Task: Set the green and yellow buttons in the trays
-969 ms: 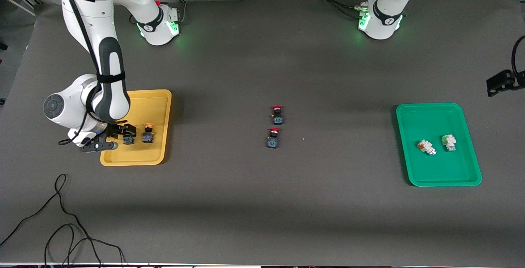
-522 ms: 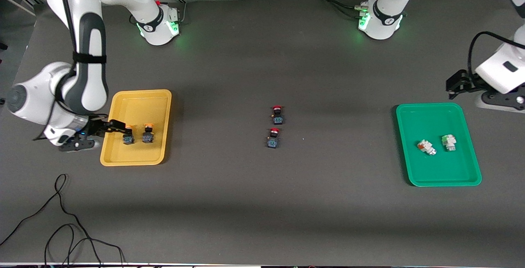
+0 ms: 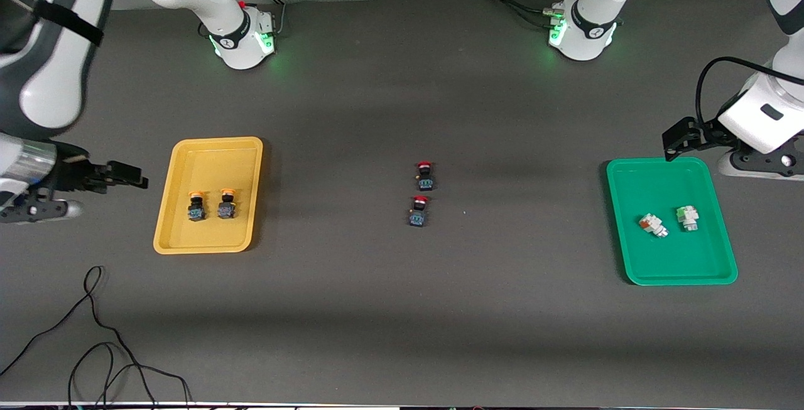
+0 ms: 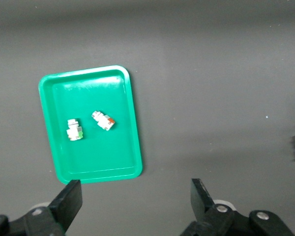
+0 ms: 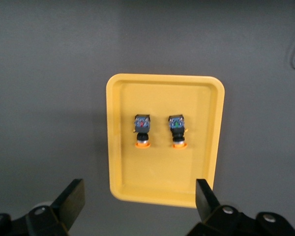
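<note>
Four small, rigid, probably light buttons, best pinched across their squarish bodies, lie sorted: two yellow-capped in the yellow tray, two whitish in the green tray, while both the left gripper and right gripper hang open and empty.

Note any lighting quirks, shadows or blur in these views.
Front view: soft shadow bands cross the table; green glow at both arm bases; right claw slightly smeared. Left wrist view: sheen on the green tray, sharp. Right wrist view: evenly lit, yellow tray crisp.
</note>
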